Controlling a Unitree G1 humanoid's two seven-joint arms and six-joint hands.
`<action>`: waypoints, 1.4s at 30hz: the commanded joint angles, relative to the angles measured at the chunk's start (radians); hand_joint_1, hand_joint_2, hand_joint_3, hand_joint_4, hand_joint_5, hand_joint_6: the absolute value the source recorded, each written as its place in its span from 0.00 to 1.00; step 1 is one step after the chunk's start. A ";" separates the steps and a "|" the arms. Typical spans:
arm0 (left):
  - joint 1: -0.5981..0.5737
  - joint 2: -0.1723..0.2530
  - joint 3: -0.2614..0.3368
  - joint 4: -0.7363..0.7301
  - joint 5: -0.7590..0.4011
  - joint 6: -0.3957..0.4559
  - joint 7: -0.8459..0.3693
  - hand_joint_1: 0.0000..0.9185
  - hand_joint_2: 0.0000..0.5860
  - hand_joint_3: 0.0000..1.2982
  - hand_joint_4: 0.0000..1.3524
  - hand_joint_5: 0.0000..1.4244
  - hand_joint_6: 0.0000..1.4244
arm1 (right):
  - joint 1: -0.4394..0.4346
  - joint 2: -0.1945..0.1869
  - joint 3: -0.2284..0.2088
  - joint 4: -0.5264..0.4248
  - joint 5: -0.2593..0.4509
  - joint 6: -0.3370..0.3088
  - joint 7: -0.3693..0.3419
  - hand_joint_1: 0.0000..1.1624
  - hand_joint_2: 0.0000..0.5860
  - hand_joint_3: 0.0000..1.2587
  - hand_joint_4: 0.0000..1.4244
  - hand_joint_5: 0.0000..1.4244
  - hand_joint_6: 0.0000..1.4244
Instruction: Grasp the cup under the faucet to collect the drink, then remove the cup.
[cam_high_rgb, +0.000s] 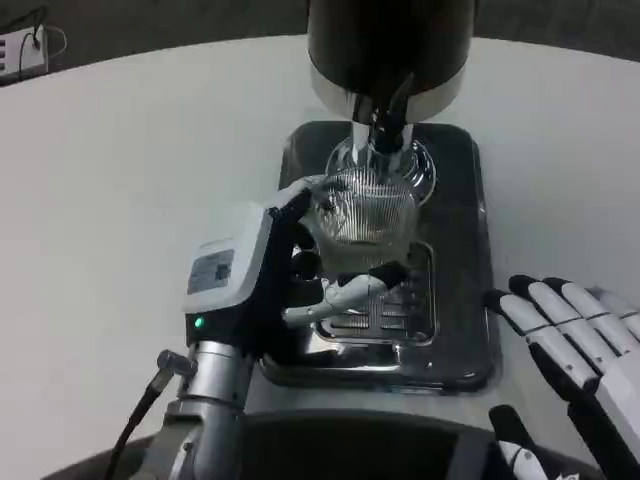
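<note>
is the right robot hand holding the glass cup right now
No, the right robot hand is held open above the table beside the tray, while the left robot hand grips the cup.

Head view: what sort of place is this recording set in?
Probably a lab or demo drinks station, not a real kitchen: a black drink dispenser over a metal drip tray, a ribbed glass cup below, on a bare white table.

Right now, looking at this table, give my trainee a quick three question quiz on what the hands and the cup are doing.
1. True or false: the left hand has its fingers around the glass cup.
2. Where does the cup stand? A) under the faucet B) on the bare table C) in the right hand
3. Fill in: the right hand holds ____.

Key: 1 true; 2 A; 3 nothing
</note>
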 joint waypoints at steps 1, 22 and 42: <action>0.025 0.021 0.005 -0.011 -0.024 -0.009 -0.008 0.16 0.07 0.16 0.06 0.36 0.36 | -0.001 0.000 0.007 0.006 0.008 0.001 0.006 0.22 0.86 0.11 0.05 0.07 0.09; 0.346 -0.005 0.178 -0.661 -0.289 -0.020 -0.162 0.00 0.17 0.01 0.00 0.07 0.02 | 0.003 0.010 0.030 -0.001 -0.005 0.011 0.004 0.21 0.86 0.11 0.05 0.07 0.09; 0.226 0.003 0.148 -1.074 -0.417 0.264 -0.655 0.00 0.26 0.00 0.00 0.00 0.00 | 0.038 0.031 0.051 -0.040 -0.022 0.012 0.008 0.21 0.86 0.11 0.05 0.07 0.10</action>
